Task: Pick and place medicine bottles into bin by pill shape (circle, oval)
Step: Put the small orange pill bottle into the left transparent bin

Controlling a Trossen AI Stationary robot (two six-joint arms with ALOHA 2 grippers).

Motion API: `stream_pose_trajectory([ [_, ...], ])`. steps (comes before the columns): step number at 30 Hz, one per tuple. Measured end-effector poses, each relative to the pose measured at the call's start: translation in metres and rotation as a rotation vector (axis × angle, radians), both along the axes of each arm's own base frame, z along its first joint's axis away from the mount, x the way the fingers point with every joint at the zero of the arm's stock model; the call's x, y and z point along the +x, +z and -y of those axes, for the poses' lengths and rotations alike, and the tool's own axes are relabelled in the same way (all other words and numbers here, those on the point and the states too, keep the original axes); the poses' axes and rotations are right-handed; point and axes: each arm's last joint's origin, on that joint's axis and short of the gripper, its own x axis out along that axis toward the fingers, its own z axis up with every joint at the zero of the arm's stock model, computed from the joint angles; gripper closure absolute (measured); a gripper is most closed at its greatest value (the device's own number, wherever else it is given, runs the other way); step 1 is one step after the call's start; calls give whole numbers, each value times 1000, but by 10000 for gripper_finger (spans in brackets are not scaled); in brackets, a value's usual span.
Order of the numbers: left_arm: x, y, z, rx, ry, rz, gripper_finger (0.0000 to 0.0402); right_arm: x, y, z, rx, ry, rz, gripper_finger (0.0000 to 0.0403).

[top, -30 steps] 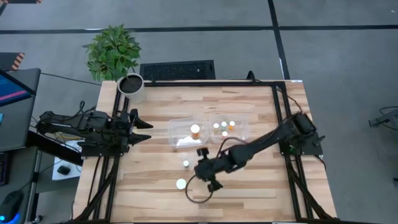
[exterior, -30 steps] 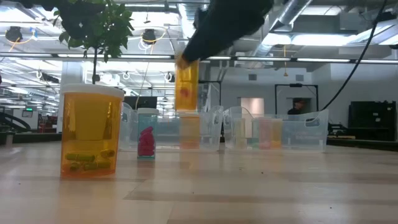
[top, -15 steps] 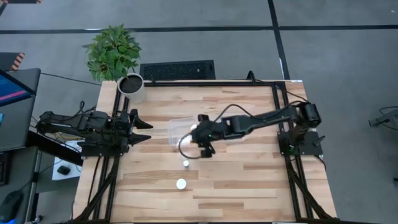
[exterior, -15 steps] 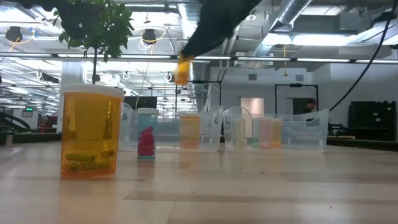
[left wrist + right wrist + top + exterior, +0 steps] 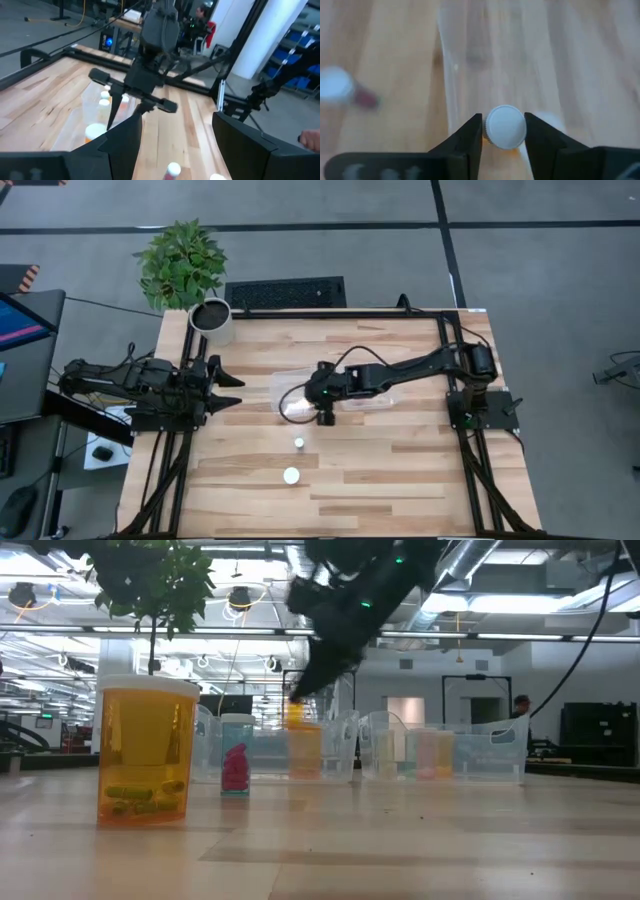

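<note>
While the right arm is reaching across the table, its jaws are sitting over the left clear bin
Right gripper [image 5: 503, 131]: its two dark fingers are pressing on either side of a white cap, so the jaws are clamped on a bottle
Held bottle [image 5: 505, 126]: it is sitting between the jaws, cap facing the wrist camera; in the low view its orange body [image 5: 296, 712] is hanging just below the fingertips, above the bin's floor
Left bin [image 5: 290, 392]: it is lying directly beneath the jaws, its clear wall running just beside one finger
Bottle in left bin [image 5: 305, 749]: an orange one is standing below the jaws, upright
Right bin [image 5: 500, 750]: it is sitting to the side of the jaws, holding several pale bottles
Small bottle with pink pills [image 5: 235, 767]: it is standing on the table outside the bins, on the near side of the jaws
Wide orange bottle [image 5: 145, 751]: it is standing well apart from the jaws, nearer the table's front edge
Left gripper [image 5: 228, 388]: it is waiting at the table's left edge with its jaws apart, holding nothing, well away from the right gripper
</note>
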Motion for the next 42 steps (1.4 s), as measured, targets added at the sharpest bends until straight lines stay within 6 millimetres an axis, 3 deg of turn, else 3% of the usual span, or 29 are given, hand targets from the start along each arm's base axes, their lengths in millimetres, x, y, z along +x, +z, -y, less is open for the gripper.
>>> stream_pose_trajectory([
  [5,-1,0,0,-3,-1,1,166,2,-13,2,0,-8,-36,265],
  [20,-2,0,0,-4,1,-4,166,5,-17,2,12,-18,-29,262],
  [33,-2,0,0,-5,2,-4,166,5,-17,-17,5,36,-26,264],
  [42,-2,0,0,-7,2,-4,166,5,-17,-4,5,4,-30,263],
])
